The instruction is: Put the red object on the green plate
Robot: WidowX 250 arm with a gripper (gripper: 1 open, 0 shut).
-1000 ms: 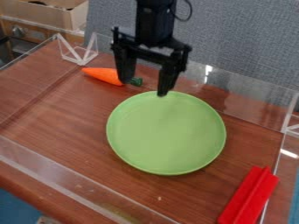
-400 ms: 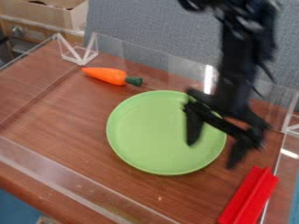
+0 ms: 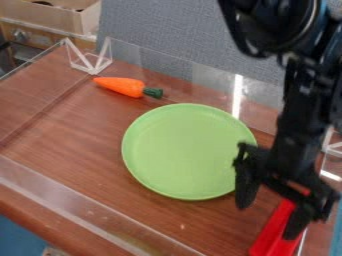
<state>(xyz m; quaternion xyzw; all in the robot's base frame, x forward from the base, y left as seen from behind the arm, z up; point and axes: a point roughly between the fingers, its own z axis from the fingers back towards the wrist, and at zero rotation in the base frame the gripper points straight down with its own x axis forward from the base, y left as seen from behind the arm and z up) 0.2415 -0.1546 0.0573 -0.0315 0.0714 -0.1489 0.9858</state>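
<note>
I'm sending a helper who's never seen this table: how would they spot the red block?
Find the big green plate. Beside it, near the corner under the gripper, lies the long block. It is red and straight-sided, unlike the tapered orange carrot.

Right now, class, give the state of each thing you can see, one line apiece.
Gripper: open, above the red block, fingers pointing down
Red block: lying on the table, partly hidden
Green plate: flat, nothing on it
Carrot: lying on its side behind the plate
</note>
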